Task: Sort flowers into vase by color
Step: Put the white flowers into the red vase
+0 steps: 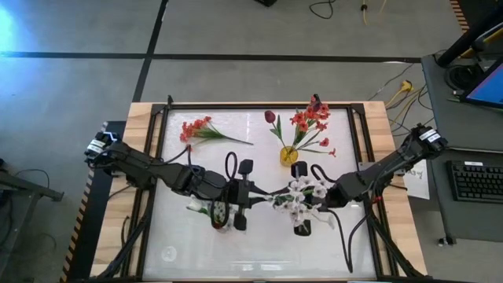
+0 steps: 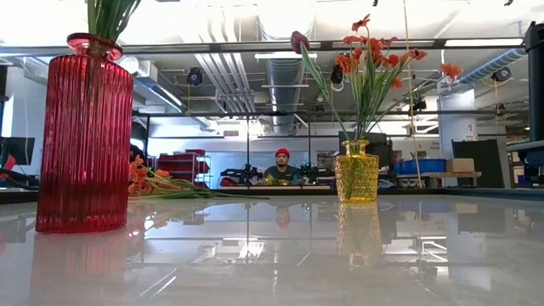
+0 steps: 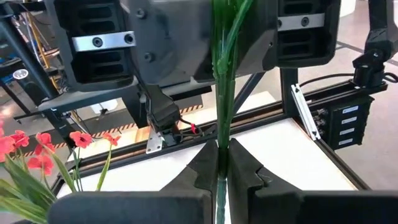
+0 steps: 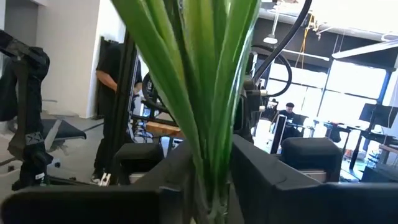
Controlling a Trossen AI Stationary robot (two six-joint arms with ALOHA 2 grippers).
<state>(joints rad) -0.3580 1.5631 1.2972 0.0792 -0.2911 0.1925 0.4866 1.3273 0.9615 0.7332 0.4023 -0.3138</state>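
A spray of whitish blossoms point(image 1: 301, 196) on green stems hangs in the air over the table's middle, between my two grippers. My left gripper point(image 1: 251, 193) point(image 3: 222, 160) comes from the left, my right gripper point(image 1: 289, 196) point(image 4: 211, 171) from the right. Both are shut on the spray's stems. A red ribbed vase point(image 2: 83, 136) point(image 1: 222, 221) holds green stems and whitish blossoms point(image 1: 196, 207). A yellow vase point(image 2: 356, 172) point(image 1: 289, 155) holds orange-red flowers point(image 1: 310, 119) and a maroon tulip point(image 1: 270, 116). More orange-red flowers point(image 1: 198, 129) lie flat on the table. My left gripper pinches a single green stem point(image 3: 222, 134) between its two fingers point(image 3: 202, 168), which lie across it. The stem runs on into the right gripper close ahead, clear of the table. My right gripper pinches a bundle of several green stems and leaves point(image 4: 208, 124) between its fingers point(image 4: 261, 174), across them. The blossoms sit right at this gripper, lifted clear.
The white table top point(image 1: 259, 251) has a dark frame point(image 1: 157, 157) along its sides. The red vase stands under the left arm, and the yellow vase just beyond the two grippers. A desk with a keyboard point(image 1: 478, 179) is to the right. A person point(image 2: 281, 166) sits beyond the table.
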